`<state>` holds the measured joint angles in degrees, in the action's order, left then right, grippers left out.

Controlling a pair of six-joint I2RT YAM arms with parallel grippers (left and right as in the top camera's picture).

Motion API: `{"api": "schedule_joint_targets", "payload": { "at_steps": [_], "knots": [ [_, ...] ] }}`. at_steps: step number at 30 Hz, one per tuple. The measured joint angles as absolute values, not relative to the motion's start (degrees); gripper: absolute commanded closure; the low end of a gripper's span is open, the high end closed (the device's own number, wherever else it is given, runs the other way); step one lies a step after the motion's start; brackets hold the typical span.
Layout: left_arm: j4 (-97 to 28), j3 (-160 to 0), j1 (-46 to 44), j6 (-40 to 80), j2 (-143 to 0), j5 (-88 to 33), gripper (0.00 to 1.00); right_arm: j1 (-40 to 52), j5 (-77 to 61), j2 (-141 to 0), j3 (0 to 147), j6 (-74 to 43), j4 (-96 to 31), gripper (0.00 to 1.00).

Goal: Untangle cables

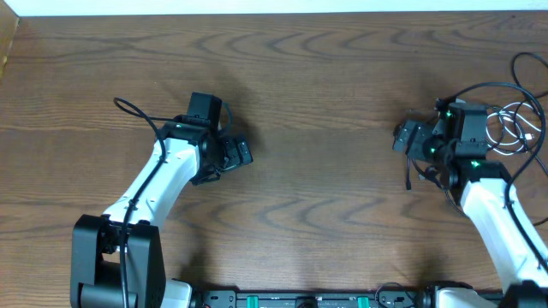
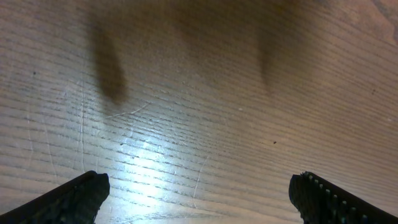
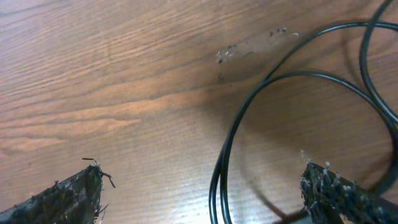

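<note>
Both grippers spread wide and empty, your right gripper (image 1: 409,137) sits just beside the cables (image 1: 511,130) heaped at the right edge, left gripper (image 1: 233,154) well apart.

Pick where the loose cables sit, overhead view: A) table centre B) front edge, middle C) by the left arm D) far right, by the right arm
D: the cables lie bunched at the far right of the table, just beside the right arm.
</note>
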<state>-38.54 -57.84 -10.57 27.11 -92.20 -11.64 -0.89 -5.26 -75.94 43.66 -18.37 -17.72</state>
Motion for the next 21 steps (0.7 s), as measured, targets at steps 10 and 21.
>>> {"api": "schedule_joint_targets", "payload": {
  "at_steps": [10, 21],
  "knots": [
    [-38.54, -57.82, -10.57, 27.11, -92.2, -11.64, 0.02, -0.89, -5.39, -53.54, 35.46, -18.37, -17.76, 0.01],
    [-38.52, -57.82, -10.57, 27.11, -92.2, -11.6, 0.02, -0.89, -5.39, -29.91, 23.4, -18.37, -18.83, 0.01]
  ]
}}
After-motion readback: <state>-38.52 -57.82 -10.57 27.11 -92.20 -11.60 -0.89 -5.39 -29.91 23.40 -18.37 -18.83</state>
